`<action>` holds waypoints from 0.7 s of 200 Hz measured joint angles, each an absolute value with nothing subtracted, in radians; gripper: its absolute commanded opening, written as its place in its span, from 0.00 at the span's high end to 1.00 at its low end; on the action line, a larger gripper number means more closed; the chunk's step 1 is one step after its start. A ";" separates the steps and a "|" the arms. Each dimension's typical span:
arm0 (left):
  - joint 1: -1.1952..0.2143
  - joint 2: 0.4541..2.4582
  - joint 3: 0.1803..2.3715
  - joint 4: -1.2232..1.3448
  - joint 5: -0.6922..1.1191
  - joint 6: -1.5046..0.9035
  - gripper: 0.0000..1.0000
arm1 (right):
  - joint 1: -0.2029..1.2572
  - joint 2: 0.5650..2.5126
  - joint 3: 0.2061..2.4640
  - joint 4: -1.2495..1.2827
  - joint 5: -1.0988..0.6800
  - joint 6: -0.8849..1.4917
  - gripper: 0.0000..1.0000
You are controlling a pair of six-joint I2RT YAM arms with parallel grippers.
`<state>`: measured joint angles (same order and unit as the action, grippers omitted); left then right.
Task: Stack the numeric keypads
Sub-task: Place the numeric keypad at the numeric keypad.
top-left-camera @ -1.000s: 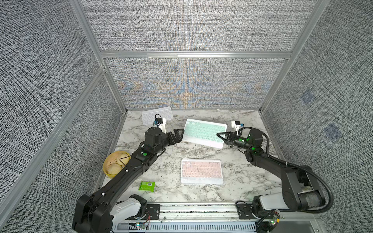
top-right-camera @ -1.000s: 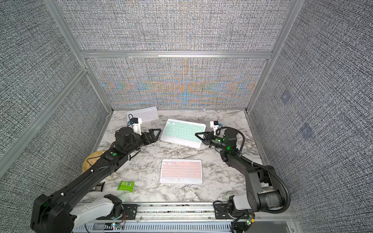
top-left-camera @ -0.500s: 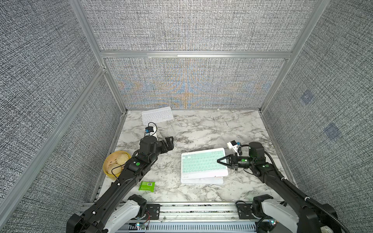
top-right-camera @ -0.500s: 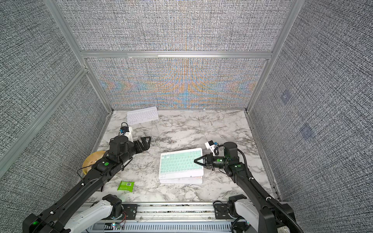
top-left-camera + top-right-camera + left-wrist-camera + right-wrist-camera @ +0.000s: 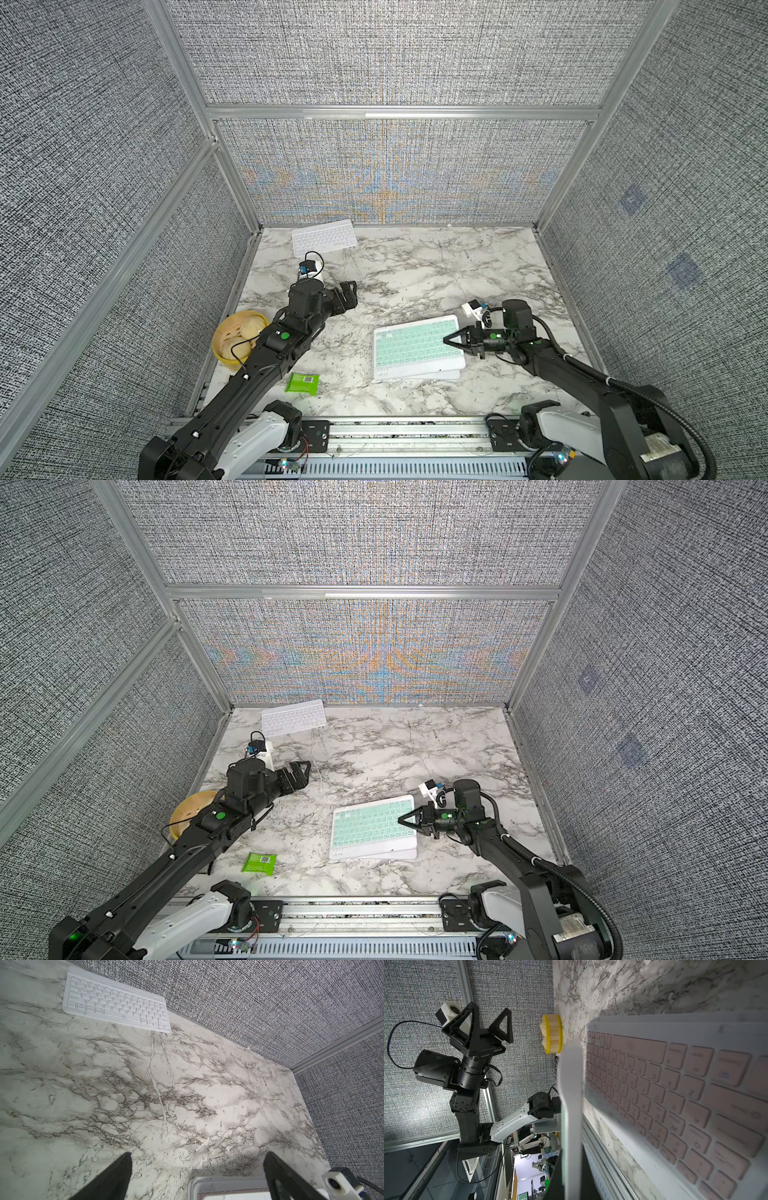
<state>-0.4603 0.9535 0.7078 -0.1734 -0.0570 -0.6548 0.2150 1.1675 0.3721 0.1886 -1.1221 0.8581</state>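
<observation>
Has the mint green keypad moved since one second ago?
Yes, the mint green keypad moved away from the white keypad, toward the front rail, now over the pink keypad.

Both top views are bright and evenly lit from above, with faint, soft-edged shadows on the counter — yet the woven back wall shimmers with orange-blue moiré and the frame posts splay toward the edges. The left wrist view is dimmer and greyish-green. In the right wrist view the mint-green keypad, right against the lens, is a smear and the pink keypad is soft, while the far left arm is crisp.
</observation>
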 measured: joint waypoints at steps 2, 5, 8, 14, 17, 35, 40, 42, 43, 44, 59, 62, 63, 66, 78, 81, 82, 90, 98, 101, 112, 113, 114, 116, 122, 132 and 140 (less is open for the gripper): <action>-0.460 0.953 0.707 -0.173 -0.057 -0.655 0.01 | 0.215 1.171 0.372 0.192 -1.122 0.858 0.96; -0.459 0.953 0.707 -0.173 -0.058 -0.655 0.01 | 0.215 1.174 0.372 0.194 -1.122 0.857 0.96; -0.459 0.953 0.706 -0.174 -0.059 -0.655 0.01 | 0.215 1.179 0.372 0.199 -1.122 0.857 0.96; -0.458 0.953 0.706 -0.175 -0.060 -0.655 0.01 | 0.215 1.187 0.372 0.204 -1.122 0.855 0.96; -0.457 0.953 0.705 -0.175 -0.060 -0.655 0.01 | 0.215 1.190 0.372 0.207 -1.122 0.854 0.96; -0.456 0.953 0.705 -0.176 -0.060 -0.656 0.01 | 0.215 1.213 0.370 0.235 -1.121 0.855 0.96; -0.456 0.953 0.705 -0.176 -0.060 -0.659 0.01 | 0.215 1.217 0.369 0.241 -1.122 0.855 0.96; -0.456 0.954 0.705 -0.176 -0.060 -0.659 0.01 | 0.215 1.219 0.368 0.245 -1.121 0.855 0.96; -0.456 0.954 0.705 -0.176 -0.060 -0.659 0.01 | 0.215 1.220 0.368 0.246 -1.121 0.855 0.96; -0.456 0.954 0.705 -0.176 -0.060 -0.659 0.01 | 0.215 1.221 0.368 0.247 -1.121 0.855 0.96; -0.456 0.956 0.705 -0.176 -0.060 -0.659 0.01 | 0.215 1.234 0.364 0.266 -1.121 0.856 0.96; -0.456 0.956 0.705 -0.176 -0.060 -0.659 0.01 | 0.215 1.237 0.363 0.269 -1.121 0.856 0.96; -0.456 0.957 0.705 -0.176 -0.060 -0.659 0.01 | 0.215 1.238 0.363 0.271 -1.121 0.856 0.96; -0.456 0.957 0.705 -0.176 -0.060 -0.660 0.01 | 0.215 1.241 0.363 0.274 -1.120 0.857 0.96; -0.455 0.959 0.705 -0.176 -0.060 -0.663 0.01 | 0.215 1.251 0.359 0.289 -1.119 0.859 0.96; -0.455 0.960 0.705 -0.176 -0.060 -0.663 0.01 | 0.215 1.253 0.359 0.290 -1.118 0.860 0.96; -0.455 0.960 0.705 -0.176 -0.060 -0.663 0.01 | 0.215 1.254 0.359 0.291 -1.118 0.860 0.96; -0.455 0.961 0.705 -0.176 -0.060 -0.663 0.01 | 0.216 1.261 0.358 0.300 -1.115 0.863 0.96; -0.455 0.963 0.705 -0.176 -0.060 -0.663 0.01 | 0.216 1.267 0.356 0.308 -1.114 0.863 0.96; -0.455 0.964 0.705 -0.176 -0.060 -0.663 0.01 | 0.216 1.269 0.355 0.311 -1.114 0.863 0.96; -0.454 0.968 0.704 -0.175 -0.060 -0.667 0.01 | 0.217 1.277 0.352 0.318 -1.114 0.869 0.96; -0.454 0.969 0.704 -0.175 -0.060 -0.667 0.01 | 0.217 1.278 0.351 0.319 -1.114 0.870 0.96; -0.454 0.969 0.704 -0.175 -0.060 -0.667 0.01 | 0.218 1.279 0.351 0.319 -1.114 0.870 0.96; -0.454 0.970 0.703 -0.175 -0.060 -0.667 0.01 | 0.218 1.280 0.351 0.321 -1.114 0.871 0.96; -0.454 0.971 0.703 -0.176 -0.060 -0.667 0.01 | 0.221 1.286 0.348 0.328 -1.113 0.871 0.96; -0.453 0.975 0.703 -0.175 -0.059 -0.672 0.01 | 0.226 1.294 0.345 0.341 -1.111 0.879 0.96; -0.453 0.976 0.703 -0.175 -0.059 -0.674 0.01 | 0.229 1.305 0.344 0.350 -1.111 0.882 0.96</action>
<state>-0.4526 0.9764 0.7029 -0.1745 -0.0593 -0.6739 0.2295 1.3048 0.3435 0.3496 -1.1107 0.8818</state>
